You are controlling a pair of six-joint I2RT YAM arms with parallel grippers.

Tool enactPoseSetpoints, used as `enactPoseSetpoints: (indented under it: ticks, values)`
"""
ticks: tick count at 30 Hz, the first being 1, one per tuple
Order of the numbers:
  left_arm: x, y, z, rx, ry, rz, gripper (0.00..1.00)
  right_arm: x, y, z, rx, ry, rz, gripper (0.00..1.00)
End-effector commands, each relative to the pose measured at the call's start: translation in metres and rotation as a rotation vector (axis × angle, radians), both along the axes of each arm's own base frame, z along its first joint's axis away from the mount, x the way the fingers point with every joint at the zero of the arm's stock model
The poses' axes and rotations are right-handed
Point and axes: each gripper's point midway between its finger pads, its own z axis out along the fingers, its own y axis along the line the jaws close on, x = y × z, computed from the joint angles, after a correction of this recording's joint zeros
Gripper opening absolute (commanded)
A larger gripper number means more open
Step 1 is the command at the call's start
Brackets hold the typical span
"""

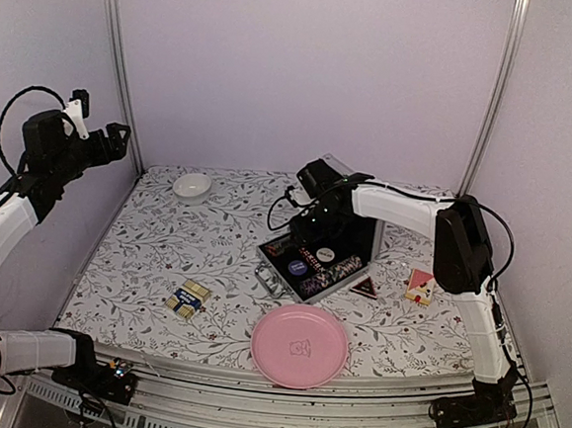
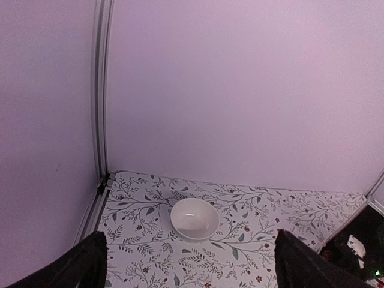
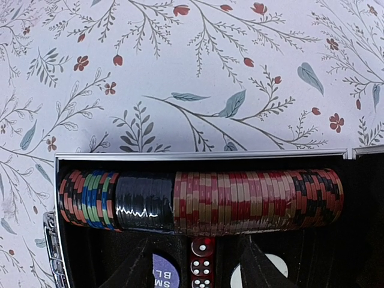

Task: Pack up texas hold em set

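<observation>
The silver case (image 1: 273, 280) lies open at the table's centre, its black lid raised behind it. A row of poker chips (image 3: 240, 201) fills its far slot, with a black stack (image 3: 144, 201) among them. My right gripper (image 1: 312, 219) hangs over the case. In the right wrist view, red dice (image 3: 202, 264) stand in a slot between my right gripper's (image 3: 197, 240) parted fingers (image 3: 135, 270), with a gap on each side. A blue and yellow card deck (image 1: 188, 299) lies on the left and a red and white deck (image 1: 419, 285) on the right. My left gripper (image 1: 122, 137) is raised at the far left, open and empty.
A pink plate (image 1: 300, 346) sits at the near edge in front of the case. A white bowl (image 1: 192, 185) (image 2: 194, 219) stands at the back left, below my left gripper (image 2: 192, 264). A small dark triangle (image 1: 364, 287) lies beside the case. Walls enclose the table.
</observation>
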Motion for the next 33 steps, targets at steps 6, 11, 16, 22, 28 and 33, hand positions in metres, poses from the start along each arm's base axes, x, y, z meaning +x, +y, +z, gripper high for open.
enactPoseSetpoints:
  ticks: [6, 11, 16, 22, 28, 33]
  values:
    - [0.002, 0.004, 0.000, 0.002, 0.000, 0.012, 0.97, -0.019, 0.017, 0.094, 0.167, -0.111, 0.094, 0.59]
    - [0.002, 0.005, 0.000, 0.004, 0.002, 0.016, 0.97, -0.063, 0.020, 0.130, 0.190, -0.197, 0.194, 0.68]
    - [0.002, 0.005, -0.001, 0.004, 0.003, 0.019, 0.97, -0.107, -0.011, 0.150, 0.218, -0.239, 0.180, 0.73]
    - [0.002, 0.008, 0.000, 0.007, 0.001, 0.031, 0.97, -0.153, -0.085, 0.114, 0.229, -0.141, -0.026, 0.80]
    - [0.002, 0.010, -0.001, 0.014, 0.006, 0.042, 0.97, -0.160, -0.161, 0.070, 0.237, -0.043, -0.331, 0.80]
    - [0.002, 0.011, -0.002, 0.014, 0.007, 0.043, 0.97, -0.146, -0.217, 0.065, 0.276, -0.051, -0.583, 0.84]
